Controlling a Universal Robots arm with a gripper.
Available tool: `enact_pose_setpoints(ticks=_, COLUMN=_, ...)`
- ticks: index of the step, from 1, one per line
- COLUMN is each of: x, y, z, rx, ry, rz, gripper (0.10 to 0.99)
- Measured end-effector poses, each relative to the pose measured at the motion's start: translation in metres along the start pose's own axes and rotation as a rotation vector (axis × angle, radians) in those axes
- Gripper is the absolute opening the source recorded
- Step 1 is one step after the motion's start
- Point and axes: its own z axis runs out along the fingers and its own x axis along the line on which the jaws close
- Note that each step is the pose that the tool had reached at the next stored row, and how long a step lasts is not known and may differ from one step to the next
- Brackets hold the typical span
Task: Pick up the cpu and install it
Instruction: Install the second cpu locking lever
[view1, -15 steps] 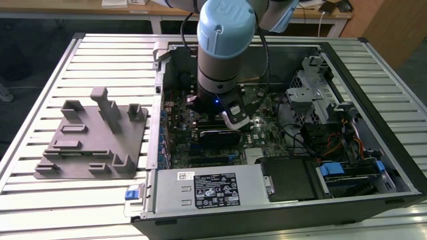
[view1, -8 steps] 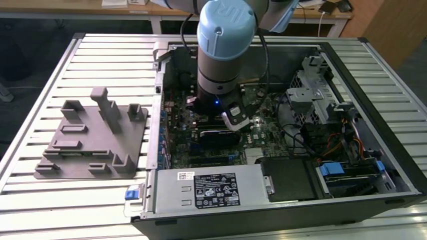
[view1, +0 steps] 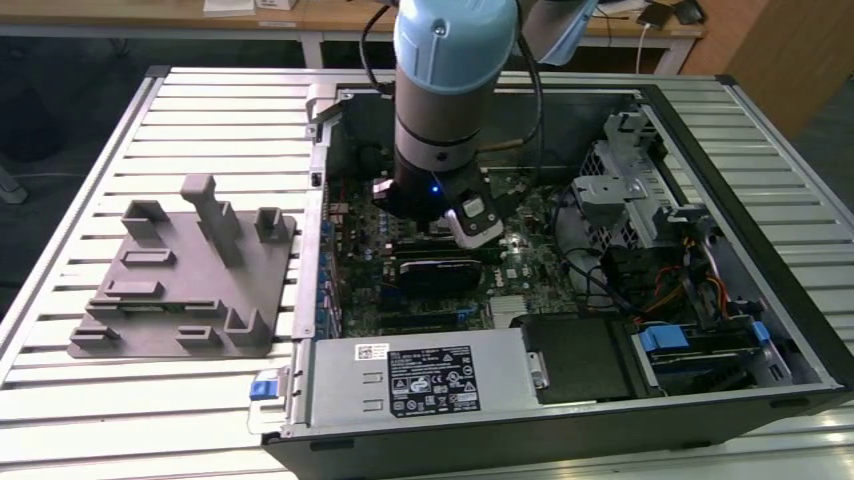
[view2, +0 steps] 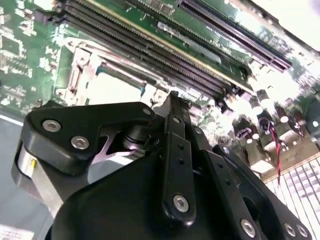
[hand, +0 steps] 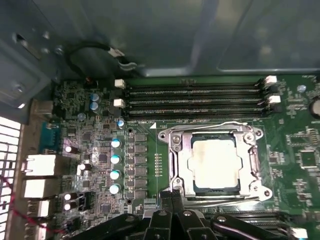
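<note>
The cpu (hand: 215, 160), a flat square chip with a pale silver top, lies inside the metal socket frame (hand: 172, 142) on the green motherboard; it is also in the second wrist view (view2: 112, 87). My gripper (hand: 171, 196) hangs just beside the socket's edge, its two black fingers pressed together with nothing between them. In the second wrist view the gripper (view2: 173, 97) tip sits right next to the socket. The arm (view1: 441, 120) reaches down into the open computer case.
Memory slots (hand: 195, 100) run along one side of the socket, with capacitors (hand: 115, 165) on another. A grey plastic tray (view1: 187, 290) with upright posts stands on the slatted table at the exterior view's left. Power supply (view1: 400, 375), drive cage (view1: 627, 180) and cables crowd the case.
</note>
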Motion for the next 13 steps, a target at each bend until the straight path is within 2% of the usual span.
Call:
enact_pose_setpoints(ticks=3, x=0.0001, y=0.0016, z=-0.0052, rx=0.010, ry=-0.0006, rz=0.000, gripper=0.106)
enact_pose_setpoints(ticks=6, x=-0.0003, y=0.0020, z=-0.0067, rx=0.053, ry=-0.0031, rz=0.008, gripper=0.106)
enact_pose_setpoints(ticks=7, x=-0.0010, y=0.0023, z=-0.0066, rx=0.061, ry=-0.0043, rz=0.012, gripper=0.106)
enact_pose_setpoints(ticks=9, x=-0.0034, y=0.0038, z=-0.0062, rx=0.066, ry=-0.0060, rz=0.018, gripper=0.106)
enact_pose_setpoints(ticks=13, x=-0.0110, y=0.0079, z=-0.0052, rx=0.068, ry=-0.0074, rz=0.024, gripper=0.106)
